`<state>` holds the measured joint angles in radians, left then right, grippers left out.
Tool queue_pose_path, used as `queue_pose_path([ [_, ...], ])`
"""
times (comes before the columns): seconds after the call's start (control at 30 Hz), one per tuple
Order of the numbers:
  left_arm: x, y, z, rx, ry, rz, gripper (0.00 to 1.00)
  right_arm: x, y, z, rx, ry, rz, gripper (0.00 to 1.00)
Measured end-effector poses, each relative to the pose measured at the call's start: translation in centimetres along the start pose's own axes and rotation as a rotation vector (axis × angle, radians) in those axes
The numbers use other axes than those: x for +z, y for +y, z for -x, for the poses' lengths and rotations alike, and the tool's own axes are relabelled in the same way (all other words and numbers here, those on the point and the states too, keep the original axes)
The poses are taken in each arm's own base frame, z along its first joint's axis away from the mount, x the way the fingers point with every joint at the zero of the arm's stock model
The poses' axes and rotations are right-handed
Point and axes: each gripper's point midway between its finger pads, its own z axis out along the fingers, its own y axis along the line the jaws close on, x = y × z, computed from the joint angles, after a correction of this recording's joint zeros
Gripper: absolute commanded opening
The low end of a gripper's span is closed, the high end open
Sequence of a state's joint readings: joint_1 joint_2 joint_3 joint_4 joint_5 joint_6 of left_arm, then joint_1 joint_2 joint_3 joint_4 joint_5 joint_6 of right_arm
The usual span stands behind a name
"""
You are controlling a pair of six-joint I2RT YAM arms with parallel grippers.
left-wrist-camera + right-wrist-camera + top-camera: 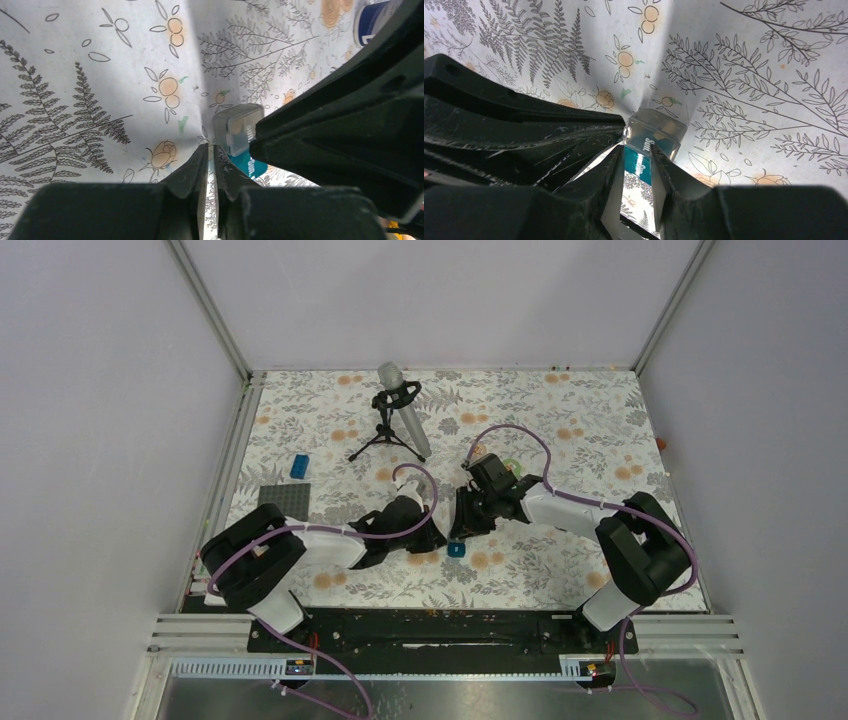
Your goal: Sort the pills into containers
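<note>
Two grippers and one pill box are counted. The jaws of the left gripper (210, 150) are pressed almost together; only a thin slit is seen between them and nothing is pinched. The jaws of the right gripper (638, 156) are partly open over the pill box (655, 134), which is not pinched.

The box is set on the floral tabletop (600, 400), just right of the left jaw tips. Its long axis is laid along the line of the right jaws, the teal end between them and the clear end pointed away past their tips. The near end is hidden under the right jaws, and the printed word is cut off. Whether pills are held under the clear cover cannot be told.

Far beyond the left jaws and to their right, one round blue-and-white object (372, 20) is cut off by the frame edge. Left of the left jaws, one dark square plate (283, 502) and one blue box (299, 466) are seen. Well beyond both pairs of jaws, one microphone (403, 405) is carried on one tripod (384, 438).
</note>
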<state>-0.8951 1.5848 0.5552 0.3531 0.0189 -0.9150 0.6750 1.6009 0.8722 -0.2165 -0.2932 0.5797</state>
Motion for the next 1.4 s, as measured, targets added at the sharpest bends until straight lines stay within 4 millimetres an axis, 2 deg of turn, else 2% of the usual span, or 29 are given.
queue_pose_path([
  [0.2, -1.0, -1.4, 1.2, -0.001, -0.05, -0.051, 0.17, -0.4, -0.1, 0.5, 0.0, -0.024, -0.02, 0.3],
  [0.4, -1.8, -2.4, 2.4, -0.002, -0.105, -0.094, 0.17, -1.8, 0.6, 1.6, -0.011, -0.073, -0.022, 0.3],
  [0.5, -1.8, -2.3, 2.3, -0.008, -0.107, -0.092, 0.23, -2.0, 0.7, 2.1, -0.014, -0.089, -0.025, 0.31],
  [0.6, -1.8, -2.2, 2.3, -0.015, -0.109, -0.093, 0.33, -2.0, 0.3, 1.9, -0.014, -0.087, -0.048, 0.33],
  [0.8, -1.5, -2.5, 2.4, -0.032, -0.114, -0.11, 0.43, -2.0, -0.8, 1.6, -0.033, -0.08, -0.092, 0.35],
  [1.27, 0.1, -0.6, 0.9, -0.039, -0.069, -0.052, 0.42, -0.8, -2.2, 0.4, -0.032, -0.036, -0.129, 0.35],
  [1.4, 0.2, -0.6, 0.9, -0.038, -0.069, -0.052, 0.33, -0.6, -2.4, 0.2, -0.029, -0.026, -0.13, 0.35],
])
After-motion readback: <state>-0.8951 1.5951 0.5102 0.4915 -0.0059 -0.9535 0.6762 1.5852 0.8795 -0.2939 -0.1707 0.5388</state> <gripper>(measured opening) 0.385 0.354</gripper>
